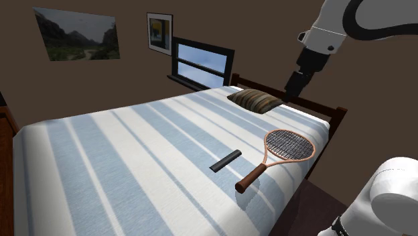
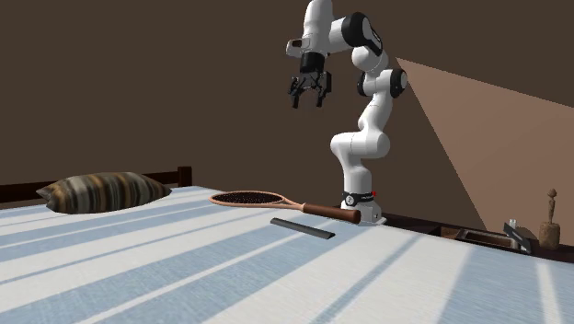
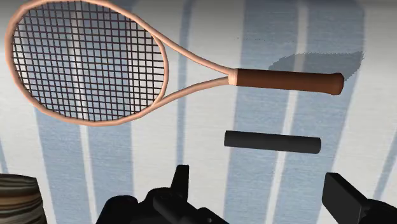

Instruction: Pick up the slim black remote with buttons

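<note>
A: How is the gripper (image 2: pixel 310 98) held?
B: It is hung high over the blue-and-white striped bedcover (image 1: pixel 134 154), its fingers (image 3: pixel 181 184) spread wide — nothing is clasped between them.
A: And where is the slim black remote (image 3: pixel 272 141) found?
B: It is laid flat on the cover below, just beside the brown grip of the tennis racket (image 3: pixel 89 60) — not touching it, roughly parallel. A striped pillow (image 1: pixel 254 100) is seen farther off, past the racket's head, by the dark headboard (image 1: pixel 315 106).
</note>
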`<action>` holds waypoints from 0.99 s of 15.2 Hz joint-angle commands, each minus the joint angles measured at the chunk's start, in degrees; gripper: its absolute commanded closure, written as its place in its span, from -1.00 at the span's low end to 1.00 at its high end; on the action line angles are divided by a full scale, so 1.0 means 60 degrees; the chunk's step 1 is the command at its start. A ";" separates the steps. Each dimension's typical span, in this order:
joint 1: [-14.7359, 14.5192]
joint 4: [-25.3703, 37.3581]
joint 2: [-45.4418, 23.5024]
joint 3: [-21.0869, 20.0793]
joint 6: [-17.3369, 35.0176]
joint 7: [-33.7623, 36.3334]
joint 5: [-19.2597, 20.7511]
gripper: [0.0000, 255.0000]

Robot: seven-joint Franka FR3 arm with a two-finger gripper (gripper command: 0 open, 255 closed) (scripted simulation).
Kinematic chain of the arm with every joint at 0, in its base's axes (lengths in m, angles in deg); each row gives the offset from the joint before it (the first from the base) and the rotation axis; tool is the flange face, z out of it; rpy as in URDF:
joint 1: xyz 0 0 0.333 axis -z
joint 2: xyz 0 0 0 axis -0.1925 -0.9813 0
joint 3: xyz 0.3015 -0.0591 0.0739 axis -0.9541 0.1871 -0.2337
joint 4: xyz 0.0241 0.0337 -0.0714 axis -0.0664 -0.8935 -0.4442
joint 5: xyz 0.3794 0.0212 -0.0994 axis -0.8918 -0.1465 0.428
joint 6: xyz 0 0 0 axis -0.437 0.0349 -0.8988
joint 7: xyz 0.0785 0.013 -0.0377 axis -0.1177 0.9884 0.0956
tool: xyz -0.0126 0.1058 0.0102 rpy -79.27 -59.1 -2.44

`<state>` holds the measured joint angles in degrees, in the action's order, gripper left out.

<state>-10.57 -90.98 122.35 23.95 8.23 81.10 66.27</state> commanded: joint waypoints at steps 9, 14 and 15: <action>-0.1205 -0.0922 -0.1773 0.0695 0.2521 -0.3495 0.0357 -1.00; -0.1930 -0.1179 -0.3133 0.1037 0.3998 -0.5656 0.0467 -1.00; -0.2067 -0.1208 -0.3419 0.1091 0.4282 -0.6090 0.0475 -1.00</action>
<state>-22.21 -98.55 103.99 29.84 32.14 47.85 68.96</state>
